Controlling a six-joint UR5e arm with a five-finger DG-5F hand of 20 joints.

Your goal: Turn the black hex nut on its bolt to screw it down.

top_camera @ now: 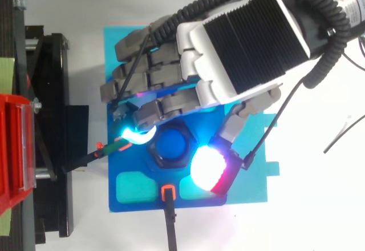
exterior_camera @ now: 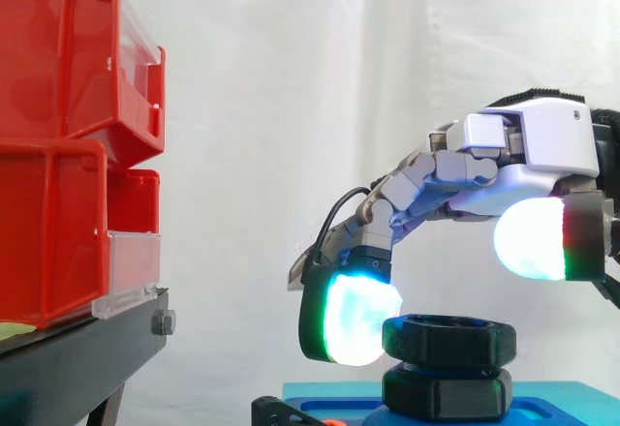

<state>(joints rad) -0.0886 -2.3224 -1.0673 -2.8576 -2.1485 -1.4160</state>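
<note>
The black hex nut (exterior_camera: 448, 337) sits directly under the robot hand (exterior_camera: 538, 140), on a blue bolt (top_camera: 171, 144) whose round end is visible from above; from the side the bolt is hidden. The hand curls round the nut: a cyan fingertip (exterior_camera: 356, 321) touches its side, while the white-red thumb pad (exterior_camera: 531, 237) hangs higher. Beneath lies a blue plastic base plate (top_camera: 251, 182). Beyond the fingertips stand stacked red plastic bins (exterior_camera: 53, 145), contents hidden.

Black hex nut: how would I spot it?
Find the flat blue base plate beside the black stand. Near its middle, under the robot hand, the black hex nut rings a blue bolt. It is the upper one, above a similar black hexagon.
</note>
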